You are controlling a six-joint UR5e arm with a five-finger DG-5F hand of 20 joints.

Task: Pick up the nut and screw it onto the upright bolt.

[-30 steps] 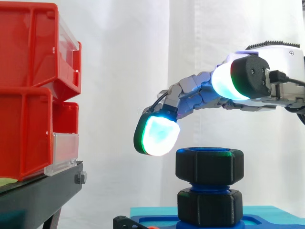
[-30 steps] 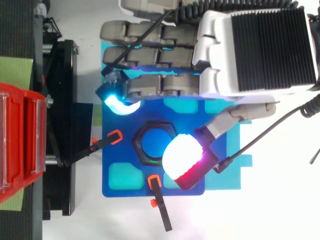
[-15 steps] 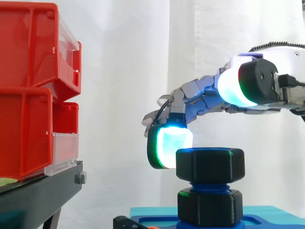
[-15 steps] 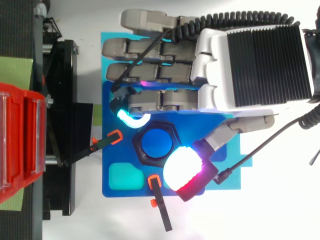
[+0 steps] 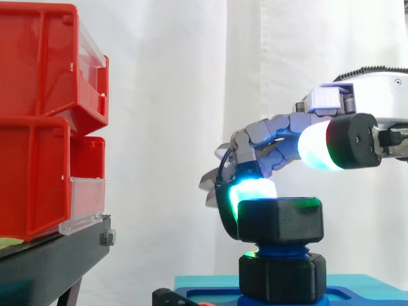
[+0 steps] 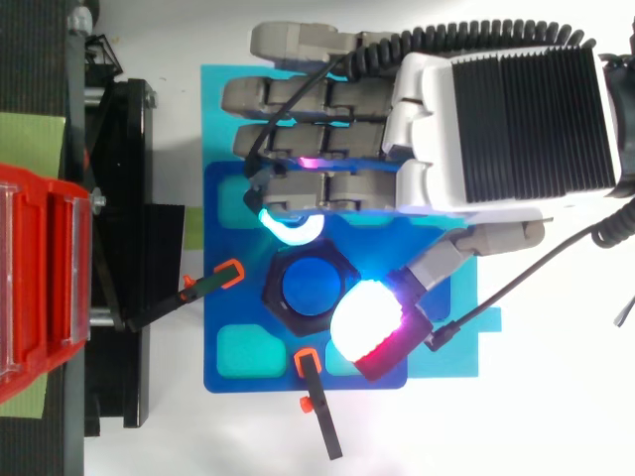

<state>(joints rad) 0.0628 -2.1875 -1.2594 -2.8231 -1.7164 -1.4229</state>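
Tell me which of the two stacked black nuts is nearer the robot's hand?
The upper nut: the hand is right beside its top edge, while the lower nut sits underneath, down against the blue base.

close level side view, overhead view, shared nut

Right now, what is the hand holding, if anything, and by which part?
Nothing; the nut atop the bolt is not yet pinched by its side faces between thumb and fingertip of the hand.

The hand has pulled in and dropped, its fingertips not yet pinching the nut.
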